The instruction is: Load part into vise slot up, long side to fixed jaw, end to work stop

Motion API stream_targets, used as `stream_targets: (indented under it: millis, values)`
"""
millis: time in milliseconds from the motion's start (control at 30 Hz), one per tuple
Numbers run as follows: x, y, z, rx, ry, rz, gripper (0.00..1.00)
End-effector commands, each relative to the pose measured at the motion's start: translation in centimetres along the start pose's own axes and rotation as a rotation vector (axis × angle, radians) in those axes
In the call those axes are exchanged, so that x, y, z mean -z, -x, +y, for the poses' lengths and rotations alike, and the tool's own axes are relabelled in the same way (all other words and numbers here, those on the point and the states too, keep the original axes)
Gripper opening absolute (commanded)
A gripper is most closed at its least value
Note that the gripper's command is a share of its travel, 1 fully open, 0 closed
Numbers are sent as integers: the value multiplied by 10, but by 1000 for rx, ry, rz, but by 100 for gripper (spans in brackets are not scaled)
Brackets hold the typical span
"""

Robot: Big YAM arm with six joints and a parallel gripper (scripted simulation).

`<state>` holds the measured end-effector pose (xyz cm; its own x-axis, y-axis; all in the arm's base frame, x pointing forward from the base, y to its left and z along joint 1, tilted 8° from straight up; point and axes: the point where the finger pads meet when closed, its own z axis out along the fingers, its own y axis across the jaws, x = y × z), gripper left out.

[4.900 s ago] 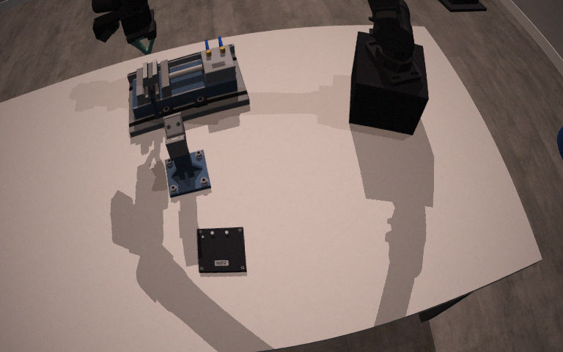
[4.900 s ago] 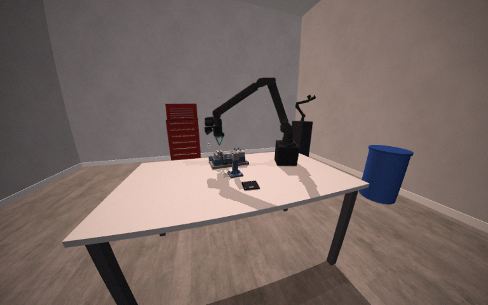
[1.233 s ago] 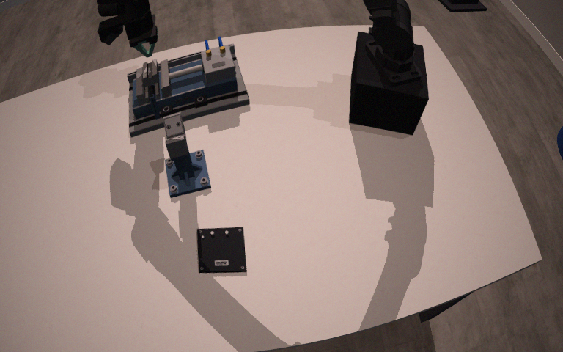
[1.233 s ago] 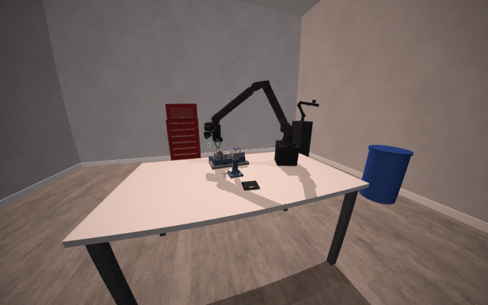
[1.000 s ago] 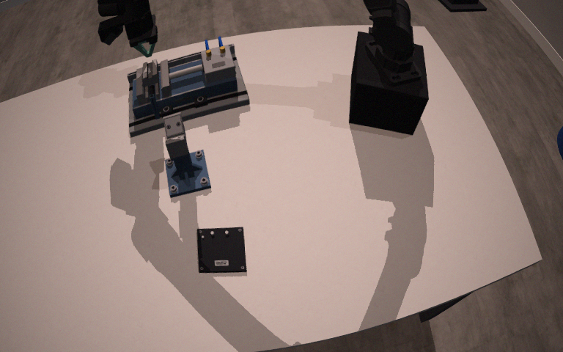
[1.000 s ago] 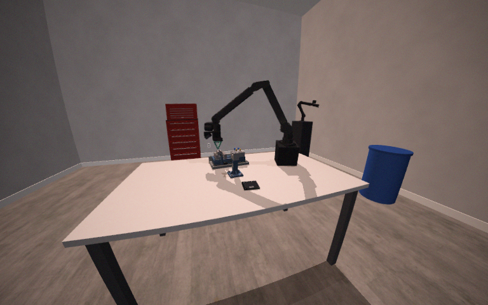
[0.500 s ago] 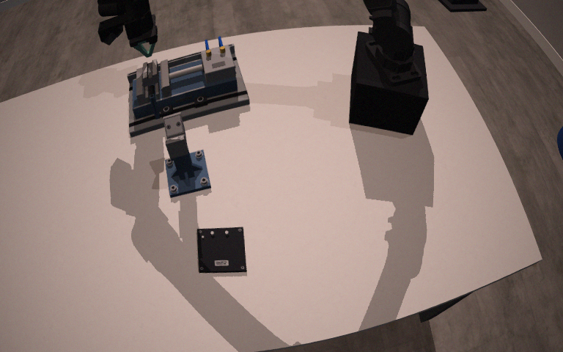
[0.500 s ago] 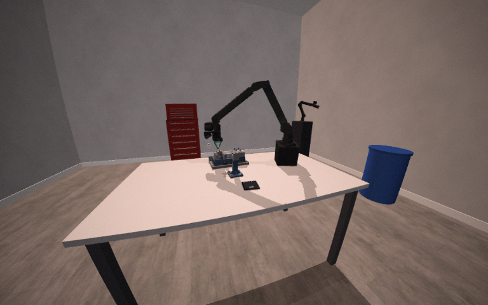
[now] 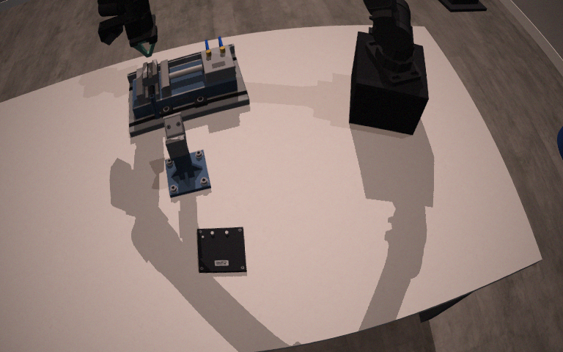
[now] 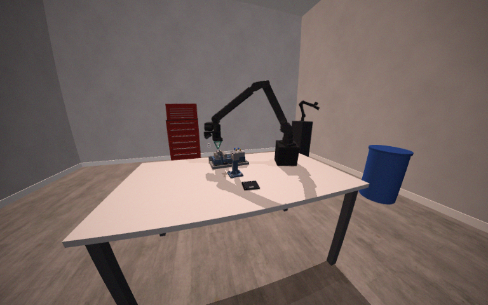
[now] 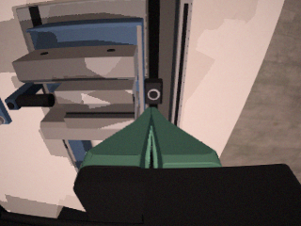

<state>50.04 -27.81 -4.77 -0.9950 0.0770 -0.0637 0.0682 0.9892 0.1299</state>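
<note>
Two jaws on your gripper (image 9: 148, 55) (image 10: 218, 148) (image 11: 151, 109), pinched together on nothing, hanging by the vise (image 9: 186, 100) (image 10: 229, 162) (image 11: 75, 66), part's between the vise jaws btw.

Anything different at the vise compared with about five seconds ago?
The gripper has come down closer to the vise. Nothing was visibly taken hold of or let go; its jaws are shut with nothing between them. The vise, V-block stand and infeed plate stayed put.
</note>
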Motion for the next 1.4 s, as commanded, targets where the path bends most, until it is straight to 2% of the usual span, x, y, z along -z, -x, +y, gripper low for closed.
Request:
stream_targets:
  millis: [0,267,1367]
  values:
    - [5,7,8,8,-7,-17,0]
    - [13,9,8,9,-13,-30,0]
    - [13,9,7,8,-14,-30,0]
